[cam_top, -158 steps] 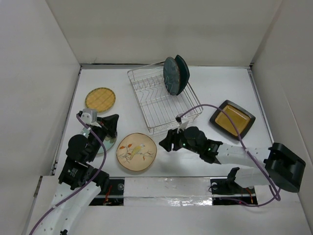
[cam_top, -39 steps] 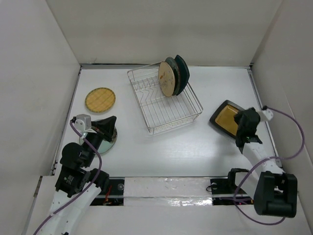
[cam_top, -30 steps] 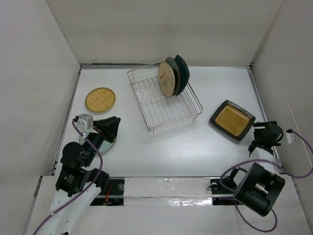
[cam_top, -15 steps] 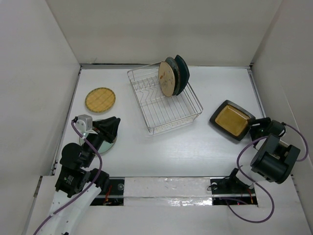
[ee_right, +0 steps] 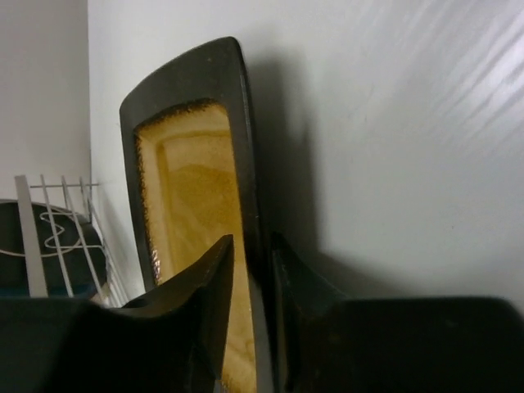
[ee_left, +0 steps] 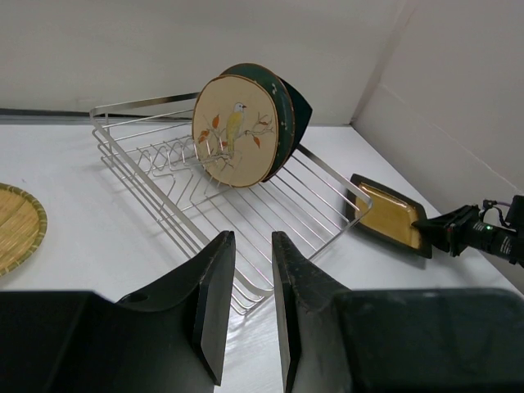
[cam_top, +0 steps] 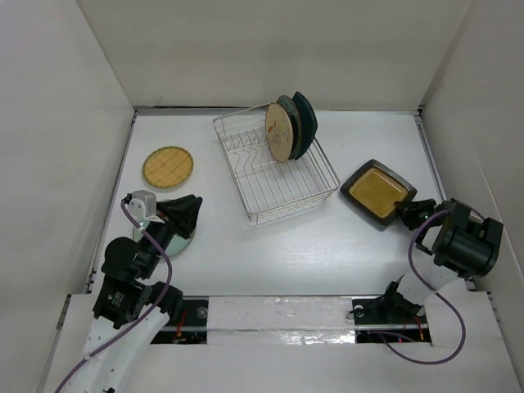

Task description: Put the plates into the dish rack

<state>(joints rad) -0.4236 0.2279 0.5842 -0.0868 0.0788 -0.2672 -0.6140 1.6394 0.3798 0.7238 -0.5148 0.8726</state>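
Note:
The silver dish rack [cam_top: 282,184] holds three upright plates: cream floral [cam_top: 278,133], dark teal round [cam_top: 289,123] and teal square [cam_top: 306,123]. The amber black-rimmed square plate [cam_top: 377,192] lies right of the rack. My right gripper [cam_top: 407,214] is shut on its near right rim; in the right wrist view the fingers [ee_right: 214,303] straddle that rim [ee_right: 246,188]. The yellow checked plate [cam_top: 168,165] lies at the left. My left gripper [cam_top: 185,214] is open and empty over the pale green plate [cam_top: 185,240], which is partly hidden. The rack [ee_left: 319,205] and floral plate [ee_left: 233,131] also show in the left wrist view.
White walls close in the table on the left, back and right. The right wall stands close behind the right arm [cam_top: 463,241]. The left wrist view shows the right gripper [ee_left: 454,229] at the amber plate [ee_left: 385,214].
The cream floral plate went from the table into the rack. My right arm swung to the right edge, and its gripper closed on the amber plate's rim; the plate shifted left. Left arm barely moved.

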